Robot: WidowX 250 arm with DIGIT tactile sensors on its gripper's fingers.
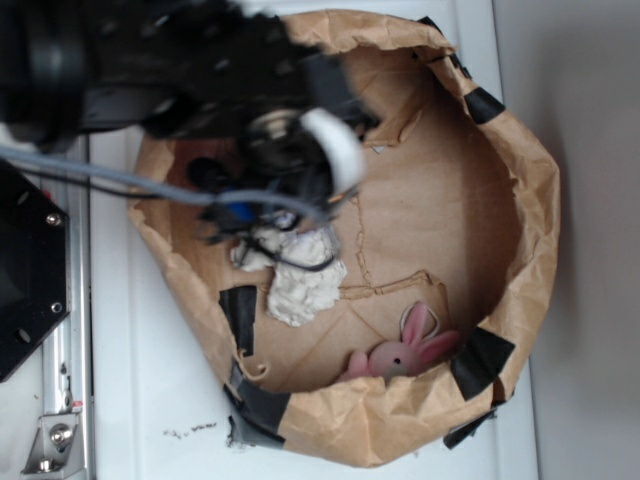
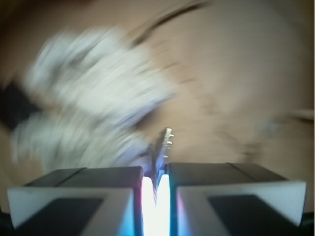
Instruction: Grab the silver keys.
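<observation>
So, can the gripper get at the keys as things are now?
Probably yes, it seems to have them already: in the wrist view the gripper is nearly shut on a thin metal piece, likely the keys. The paper wad lies beside, not between.

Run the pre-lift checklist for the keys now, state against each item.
1. Gripper jaws nearly closed: ok.
2. Silver keys between the jaws: ok, a toothed metal blade sticks out of the gap.
3. Whole bunch held: cannot tell, only one thin piece shows.
4. Paper wads free of the jaws: cannot tell, they sit right beside them and the wrist view is blurred.
5. Pink rabbit toy away from the gripper: ok.
6. Paper bag wall away from the arm: ok.
</observation>
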